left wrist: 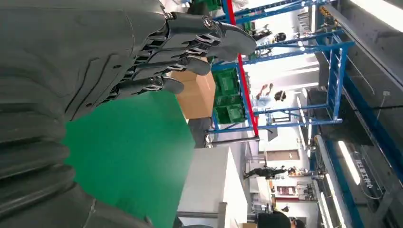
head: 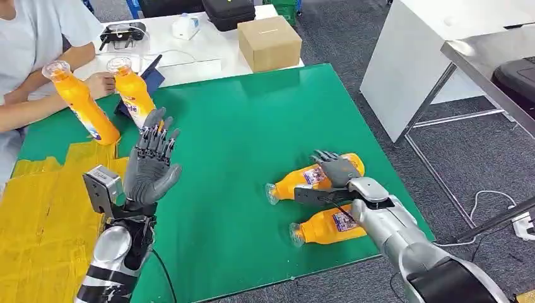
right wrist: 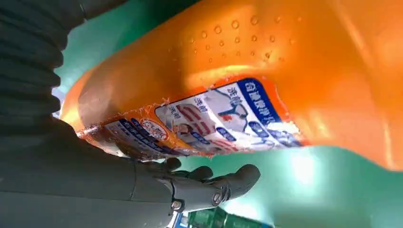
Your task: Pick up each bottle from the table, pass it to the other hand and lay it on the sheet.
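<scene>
So the right hand [head: 334,170] is down on the green desk [head: 252,126], lying over the farther of 2 orange bottles on their sides near the desk's right edge. That farther bottle [head: 313,176] has its cap end pointing left, and the fingers [head: 328,158] drape across its labelled middle. In the right wrist view the bottle [right wrist: 266,76] sits right up against the palm, with the fingers [right wrist: 218,187] under the label, but I honestly can't tell whether the fingers are properly wrapped around it or just resting on it. The nearer bottle [head: 328,226] lies just beside the forearm, same direction, nothing touching its top.

The left hand [head: 151,167] is raised above the desk, palm facing the head camera and holding nothing, fingers [head: 154,136] apart and pointing upward. The left wrist view has those fingers [left wrist: 190,42] spread over the green surface too.

At the far left, 2 more orange bottles [head: 81,101] [head: 134,91] stand upright, tilted a bit, next to a person's hand [head: 101,83]. The yellow sheet [head: 38,214] covers the desk's left side. A cardboard box [head: 269,42] sits on the white table behind.
</scene>
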`<state>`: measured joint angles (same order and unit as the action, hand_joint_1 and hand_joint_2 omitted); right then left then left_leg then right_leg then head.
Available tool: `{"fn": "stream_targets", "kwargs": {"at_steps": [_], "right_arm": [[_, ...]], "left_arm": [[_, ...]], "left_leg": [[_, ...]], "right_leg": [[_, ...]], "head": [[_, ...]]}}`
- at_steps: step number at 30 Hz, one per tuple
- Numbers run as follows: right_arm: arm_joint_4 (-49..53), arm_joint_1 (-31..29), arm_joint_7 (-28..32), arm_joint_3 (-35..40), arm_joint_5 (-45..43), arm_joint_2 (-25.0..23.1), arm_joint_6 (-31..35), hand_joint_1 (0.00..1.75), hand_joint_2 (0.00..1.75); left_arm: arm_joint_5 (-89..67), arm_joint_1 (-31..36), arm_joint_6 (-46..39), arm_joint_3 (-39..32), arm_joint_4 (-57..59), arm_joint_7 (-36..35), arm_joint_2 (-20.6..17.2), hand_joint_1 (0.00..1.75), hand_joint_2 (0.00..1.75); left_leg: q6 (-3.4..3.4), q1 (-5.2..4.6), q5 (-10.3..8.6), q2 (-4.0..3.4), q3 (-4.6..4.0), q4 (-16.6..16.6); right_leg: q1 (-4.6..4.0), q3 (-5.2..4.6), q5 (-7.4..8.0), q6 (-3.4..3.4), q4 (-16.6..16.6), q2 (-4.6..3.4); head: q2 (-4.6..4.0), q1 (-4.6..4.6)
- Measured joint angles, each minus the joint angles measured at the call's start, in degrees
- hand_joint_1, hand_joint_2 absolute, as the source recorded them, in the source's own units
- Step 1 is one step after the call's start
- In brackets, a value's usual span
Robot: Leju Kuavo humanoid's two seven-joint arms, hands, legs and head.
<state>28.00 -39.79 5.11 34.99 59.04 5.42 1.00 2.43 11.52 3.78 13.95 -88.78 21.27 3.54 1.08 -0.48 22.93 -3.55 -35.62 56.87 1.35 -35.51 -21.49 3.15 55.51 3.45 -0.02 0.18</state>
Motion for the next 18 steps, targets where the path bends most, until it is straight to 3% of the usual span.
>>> {"fn": "stream_targets", "kwargs": {"at_steps": [4, 7, 10, 14, 18], "right_arm": [[-2.4, -0.9, -0.2, 0.6, 0.2, 0.1, -2.9, 1.38, 1.75], [-3.0, -1.1, -0.2, 1.1, 0.2, 0.0, -3.2, 1.50, 1.75], [-3.9, -1.5, -0.2, 1.4, 0.2, 0.0, -3.2, 1.75, 1.75], [-3.9, -1.6, -1.2, 1.4, 0.5, -0.2, -1.9, 1.75, 1.75], [-3.9, -1.1, -3.7, 1.4, 1.7, -0.6, 4.3, 1.75, 1.75]], "left_arm": [[0.5, 0.6, 0.0, 0.5, 0.9, 0.0, 0.1, 0.00, 1.75], [0.7, 0.7, 0.1, 0.7, 1.2, 0.1, 0.1, 0.00, 1.75], [0.8, 1.0, 0.1, 0.9, 1.7, 0.1, 0.1, 0.00, 1.75], [1.1, 0.9, 0.0, 1.0, 1.7, 0.1, 0.1, 0.00, 1.75], [1.2, 0.3, -0.3, 1.0, 1.6, 0.0, 0.1, 0.00, 1.75]], "left_leg": [[0.00, 0.01, 0.00, 0.02, 0.25, 0.0], [0.00, 0.01, 0.00, 0.02, 0.36, 0.0], [0.00, 0.01, 0.00, 0.02, 0.45, 0.0], [0.00, 0.01, 0.00, 0.04, 0.45, 0.0], [0.00, 0.01, 0.00, 0.02, 0.43, 0.0]], "right_leg": [[0.01, 0.24, -0.02, -0.01, 0.0, 0.03], [0.02, 0.39, -0.02, -0.01, 0.0, 0.04], [0.02, 0.48, -0.02, -0.01, 0.0, 0.04], [0.02, 0.51, -0.01, 0.00, 0.0, 0.04], [0.02, 0.51, 0.00, 0.00, 0.0, 0.02]], "head": [[0.00, 0.00], [0.00, -0.02], [0.00, 0.00], [0.00, -0.02], [0.00, 0.00]]}}
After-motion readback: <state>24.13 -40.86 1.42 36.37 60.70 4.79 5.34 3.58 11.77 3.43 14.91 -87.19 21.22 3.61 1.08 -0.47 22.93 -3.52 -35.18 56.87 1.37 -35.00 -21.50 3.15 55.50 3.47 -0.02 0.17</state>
